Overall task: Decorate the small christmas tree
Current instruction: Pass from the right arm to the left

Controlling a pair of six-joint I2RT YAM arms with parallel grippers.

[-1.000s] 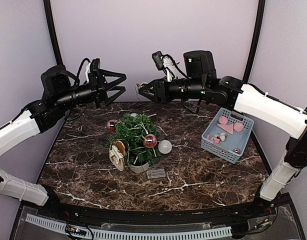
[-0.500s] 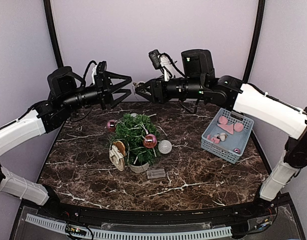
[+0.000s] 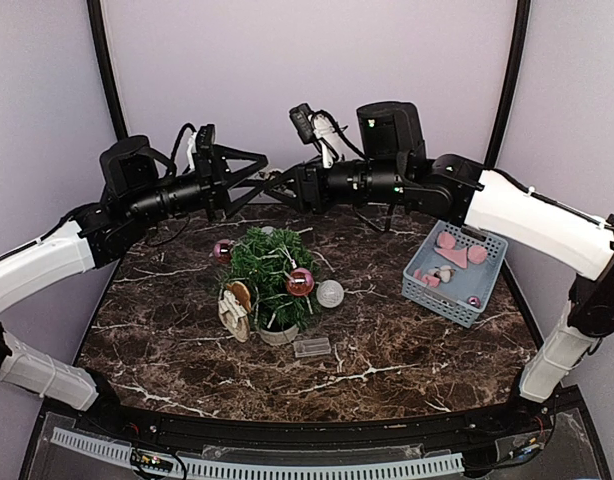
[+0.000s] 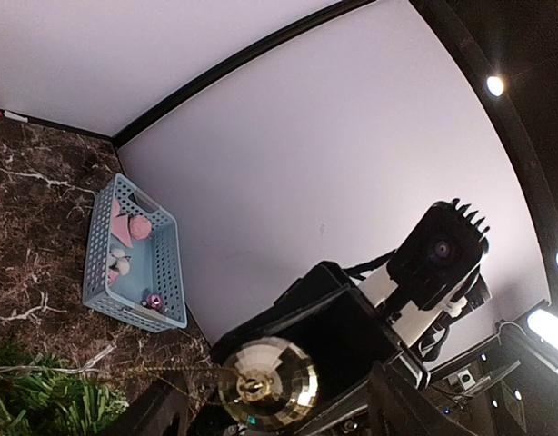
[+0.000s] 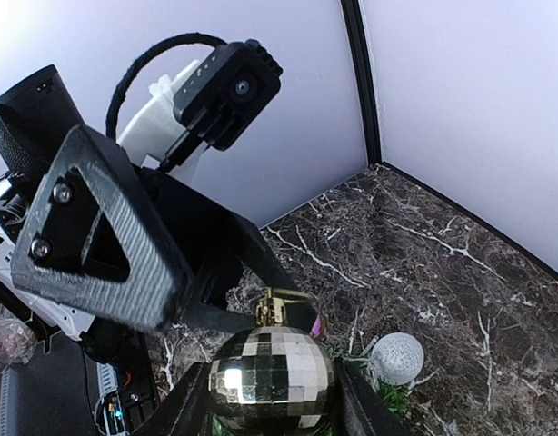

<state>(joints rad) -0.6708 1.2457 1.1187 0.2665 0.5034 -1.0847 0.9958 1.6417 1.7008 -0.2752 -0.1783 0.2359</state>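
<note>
Your left end effector (image 3: 259,174) hangs high over the 12 o'clock edge of the bench (image 3: 407,360), jaws spread wide and gripping nothing. In its wrist view a mirror bauble (image 5: 273,377) sits between its two fingers, but you cannot tell whether either finger touches it.

That bauble belongs to your right end effector (image 3: 285,185), which meets the left one tip to tip. Its jaws are part-closed on the ball, gold cap and cord toward the left gripper. This looks like a hand-over in mid-air, not yet completed.

Below them, the small christmas tree (image 3: 272,272) stands upright in its pale pot near the middle of the bench. It already carries a fair load:
- a pink bauble (image 3: 223,250) at its 10 o'clock edge
- a beige ornament (image 3: 235,308) at 8 o'clock
- a red bauble (image 3: 300,282) at 3 o'clock

A white ball (image 3: 330,293) sits just beside the tree at 4 o'clock; hung or lying loose, you cannot tell.

At the bench's 3 o'clock, the blue basket (image 3: 489,268) has pink pieces left in it.

So you are partway through: the mirror bauble needs hanging, then the basket's remainder.
</note>
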